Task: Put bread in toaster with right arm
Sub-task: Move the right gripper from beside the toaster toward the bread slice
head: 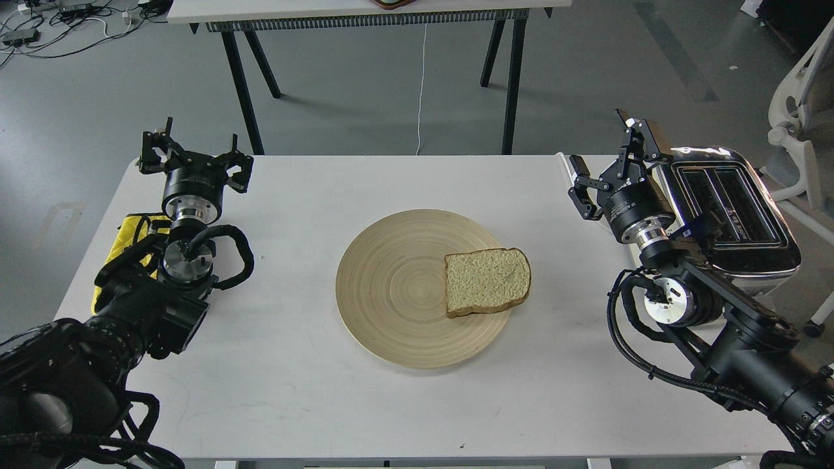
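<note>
A pale speckled slice of bread [487, 281] lies flat on the right part of a round wooden plate [391, 286] at the table's middle. The toaster [733, 208], with a shiny chrome top and two dark slots, stands at the table's right edge. My right gripper [606, 159] is held above the table just left of the toaster, open with nothing between its fingers, well right of and behind the bread. My left gripper [194, 153] is at the far left of the table, open and holding nothing.
A yellow cloth [133, 238] lies under my left arm at the table's left edge. A second table [365, 13] stands behind, with a white cord [422, 85] hanging to the floor. A white chair [798, 111] is at the far right.
</note>
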`<state>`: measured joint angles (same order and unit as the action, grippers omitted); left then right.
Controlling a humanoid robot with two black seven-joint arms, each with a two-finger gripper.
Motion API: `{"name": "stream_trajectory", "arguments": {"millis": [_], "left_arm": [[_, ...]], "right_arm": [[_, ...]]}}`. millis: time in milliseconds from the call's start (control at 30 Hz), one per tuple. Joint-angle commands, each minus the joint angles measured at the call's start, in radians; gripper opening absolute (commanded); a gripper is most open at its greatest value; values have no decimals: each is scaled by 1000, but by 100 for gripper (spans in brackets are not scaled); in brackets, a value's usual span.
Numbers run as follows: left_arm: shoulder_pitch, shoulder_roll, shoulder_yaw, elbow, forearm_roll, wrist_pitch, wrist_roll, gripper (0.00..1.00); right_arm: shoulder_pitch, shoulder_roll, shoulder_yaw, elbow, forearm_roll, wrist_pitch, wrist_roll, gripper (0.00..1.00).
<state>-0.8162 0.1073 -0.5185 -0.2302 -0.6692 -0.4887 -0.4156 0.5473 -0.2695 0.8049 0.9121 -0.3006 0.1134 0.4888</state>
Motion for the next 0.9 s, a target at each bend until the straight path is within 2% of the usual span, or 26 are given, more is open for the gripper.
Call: {"name": "stream_trajectory", "arguments": {"millis": [0,300,367,633,700,867], "left_arm": [[0,0,2,0,0,0,0,100],[-1,0,0,0,0,0,6,100],[-1,0,0,0,0,0,6,100],[-1,0,0,0,0,0,6,100],[-1,0,0,0,0,0,6,100],[-1,0,0,0,0,0,6,100]], "right_arm": [[-1,0,-1,2,0,-1,0,99],[8,1,-64,16,-15,-47,0,99],[10,-2,-98,37,-26,-116,0,99],[31,-22,-239,184,-230,-501,0,99],[23,-63,-295,224,-256,-581,-4,99],[14,-146,-473,260,-265,-602,-4,99]]}}
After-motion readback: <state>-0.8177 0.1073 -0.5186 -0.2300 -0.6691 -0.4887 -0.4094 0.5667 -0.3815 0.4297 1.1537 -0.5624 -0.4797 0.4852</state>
